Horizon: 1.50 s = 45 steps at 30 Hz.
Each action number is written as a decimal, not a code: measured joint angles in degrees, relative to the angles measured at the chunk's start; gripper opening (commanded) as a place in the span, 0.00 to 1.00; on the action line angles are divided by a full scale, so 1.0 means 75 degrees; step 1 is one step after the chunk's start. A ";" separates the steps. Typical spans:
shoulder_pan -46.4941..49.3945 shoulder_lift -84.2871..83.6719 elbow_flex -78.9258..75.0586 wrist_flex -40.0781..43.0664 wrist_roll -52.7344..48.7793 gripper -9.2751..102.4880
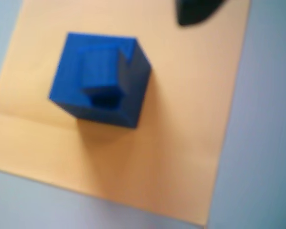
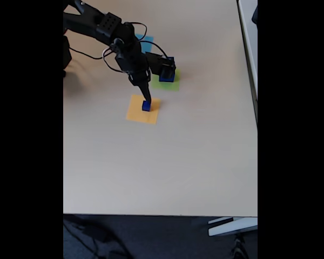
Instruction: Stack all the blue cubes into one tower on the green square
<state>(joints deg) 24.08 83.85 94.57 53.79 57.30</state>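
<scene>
Although the pincer [image 2: 146, 99] hangs directly over the small blue cube [image 2: 146, 106] in the fixed view, its jaws are too small there to judge, so whether they are wide, narrow or already closed on the cube cannot be told; in the wrist view a single dark fingertip [image 1: 195, 13] enters at about one o'clock, apart from the cube. That cube [image 1: 100, 78] rests on the orange-yellow square [image 1: 181, 119], close to the square's middle, and the blur leaves it uncertain whether a still smaller cube sits on top of it. Outward from the pincer, at about two o'clock, a larger blue cube [image 2: 167, 76] stands on the green square [image 2: 173, 85], partly masked by the arm [image 2: 105, 27]. At twelve o'clock a light-blue square [image 2: 146, 43] shows behind the arm. All lie on the beige table [image 2: 167, 162]. As a judgement, the tower has its base in place; the cube on the orange-yellow square is yet to be carried over and stacked.
</scene>
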 measured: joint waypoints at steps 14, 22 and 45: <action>0.0082 -0.0129 0.0715 -0.1078 0.0000 0.32; 0.0141 -0.0129 0.1195 -0.1500 0.0059 0.30; 0.0223 -0.0234 0.1477 -0.2039 0.0141 0.21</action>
<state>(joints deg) 25.75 82.09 105.64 38.50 58.36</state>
